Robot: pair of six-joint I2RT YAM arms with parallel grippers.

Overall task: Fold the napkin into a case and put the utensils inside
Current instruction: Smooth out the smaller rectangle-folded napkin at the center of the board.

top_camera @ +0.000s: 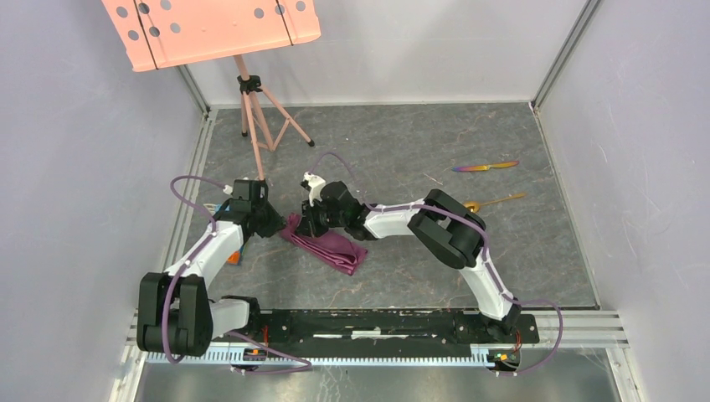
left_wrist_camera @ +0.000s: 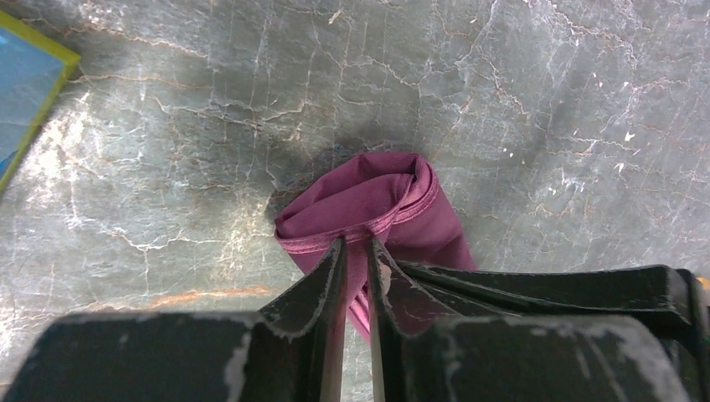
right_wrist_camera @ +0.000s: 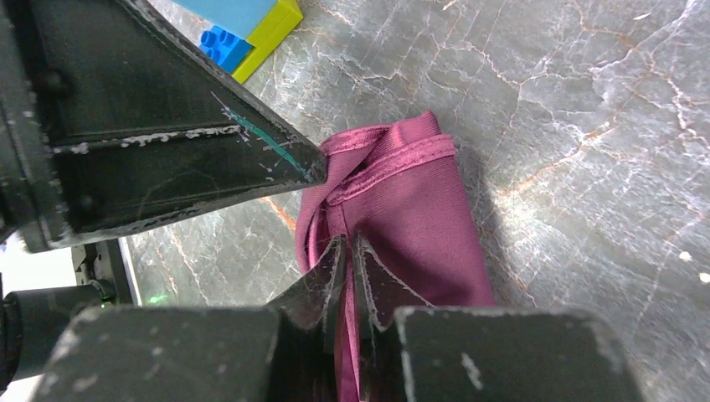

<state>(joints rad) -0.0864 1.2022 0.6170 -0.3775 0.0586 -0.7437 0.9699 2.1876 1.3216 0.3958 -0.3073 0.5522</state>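
Cloth is pinched by both claws: one plum-purple, slightly shiny napkin (top_camera: 331,247), bunched into a narrow folded bundle, lies on the grey marble-patterned tabletop (top_camera: 419,134). In the top view it sits a little to the 9 o'clock side of centre, its long axis running from 10 o'clock to 4 o'clock.

Two claws meet at its 10 o'clock end. The left claw (left_wrist_camera: 356,251) is clenched on the napkin's stitched hem, its two black fingers nearly together with thin cloth pinched between them. The right claw (right_wrist_camera: 345,255) is likewise clenched on the napkin, gripping a fold just beside the hem. In the right wrist view, one finger of the left claw shows at 10 o'clock, its tip touching the same end of the cloth.

Two utensils lie well apart from the napkin, with no claw on them. One rainbow-iridescent metal knife (top_camera: 486,167) lies at 2 o'clock from the napkin. One shiny gold spoon with a thin handle (top_camera: 498,200) lies at 3 o'clock, near the knife, its bowl pointing toward 9 o'clock.

One blocky toy piece in blue and yellow (right_wrist_camera: 243,17) rests near the claws, at 9 o'clock from the napkin. One pink perforated music stand on a tripod (top_camera: 209,29) stands at 11 o'clock, in the far corner.
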